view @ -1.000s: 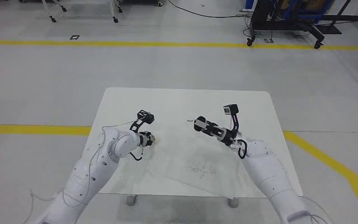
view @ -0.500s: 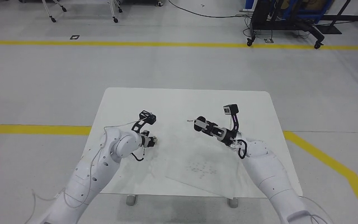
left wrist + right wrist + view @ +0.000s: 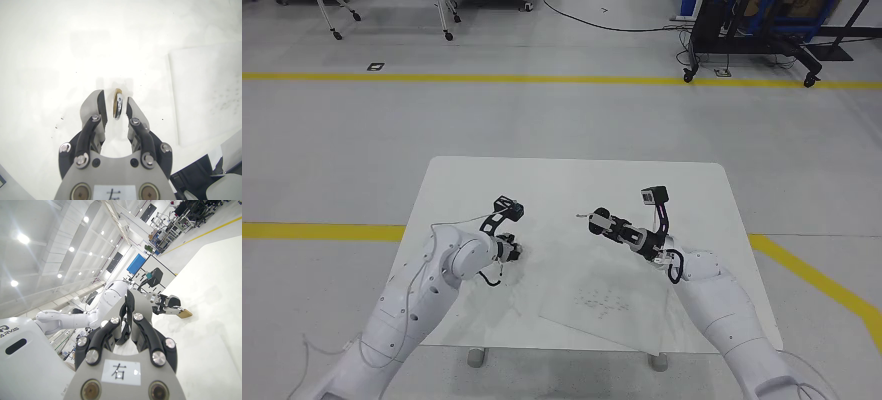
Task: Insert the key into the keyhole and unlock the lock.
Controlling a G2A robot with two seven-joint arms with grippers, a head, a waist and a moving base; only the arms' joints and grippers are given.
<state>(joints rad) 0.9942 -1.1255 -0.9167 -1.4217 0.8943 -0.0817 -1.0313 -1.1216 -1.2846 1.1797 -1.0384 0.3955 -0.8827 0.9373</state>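
Lock (image 3: 118, 106) lies on the table (image 3: 642, 180), left of centre. Seen edge-on from my left wrist: brass body farther off, chrome shackle nearer. From the right wrist view the brass body (image 3: 185, 313) pokes out past the fingertips, on edge on the tabletop.

My left gripper (image 3: 115, 98) is low over it, fingers spread, one pad (image 3: 101, 98) on each side of the shackle. There is a gap on both sides, so nothing is gripped. In the top view this gripper (image 3: 510, 250) sits left of the table's middle.

Key: a thin sliver juts from the tip of my right gripper (image 3: 594, 220) in the top view, too small to make out in detail. I take it for the key. This gripper's fingers (image 3: 132, 302) are pressed together and the wrist view hides whatever is between them. The gripper hangs above the table's middle, tip pointed toward the left one, well apart from the lock.

A pale sheet (image 3: 198, 94) lies flat beside the lock, not touching it.
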